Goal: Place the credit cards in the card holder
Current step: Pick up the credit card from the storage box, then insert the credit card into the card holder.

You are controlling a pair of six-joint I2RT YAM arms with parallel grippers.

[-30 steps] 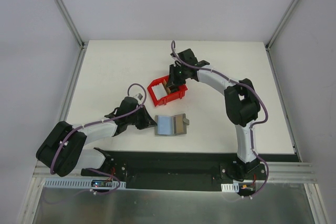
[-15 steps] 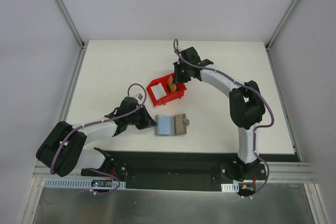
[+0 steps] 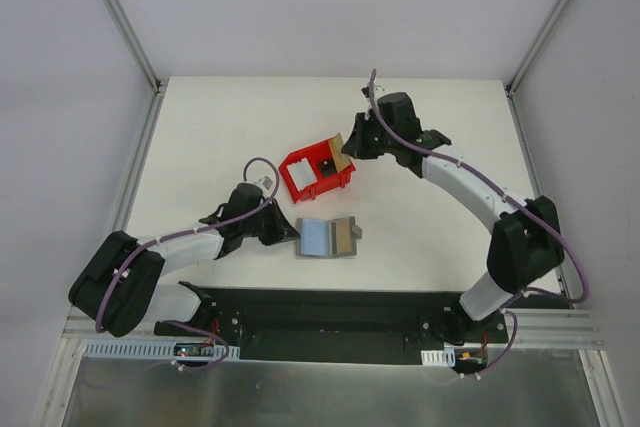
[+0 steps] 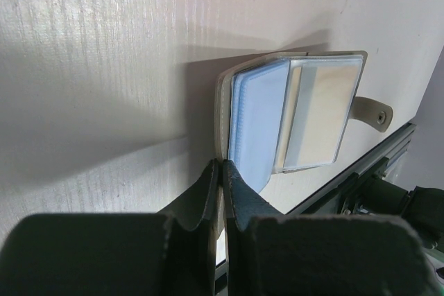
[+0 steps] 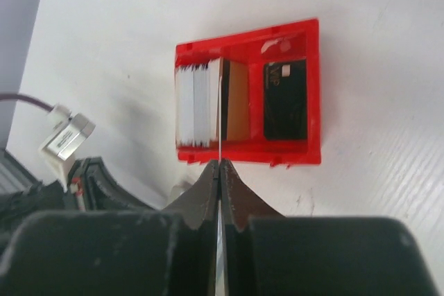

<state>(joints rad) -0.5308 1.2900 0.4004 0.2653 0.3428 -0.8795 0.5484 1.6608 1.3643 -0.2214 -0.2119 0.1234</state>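
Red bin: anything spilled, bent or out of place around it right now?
Nothing stands out. The red bin sits upright, turned askew to the table edges, with white cards on edge and a dark card flat inside. The right fingers pinch a tan card over it.
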